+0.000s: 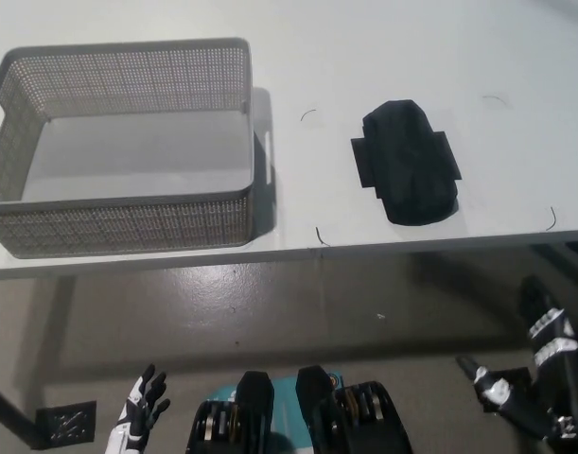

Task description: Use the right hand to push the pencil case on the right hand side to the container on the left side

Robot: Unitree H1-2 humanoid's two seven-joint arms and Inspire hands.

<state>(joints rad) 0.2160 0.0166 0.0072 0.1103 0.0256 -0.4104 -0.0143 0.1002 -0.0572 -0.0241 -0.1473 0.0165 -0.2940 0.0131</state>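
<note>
I see the black pencil case (408, 163) lying flat on the white table (383, 57), near its front edge, well apart from the grey mesh container (128, 222) to its left. No brand or writing is legible on either. My right hand (534, 378) hangs below table level, released, fingers spread. My left hand (137, 416) rests low, likewise released.

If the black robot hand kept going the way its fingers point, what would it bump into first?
Probably nothing yet. The right robot hand sits below the table edge, pointing up-left toward open floor. The pencil case lies higher up; depth is unclear.
</note>
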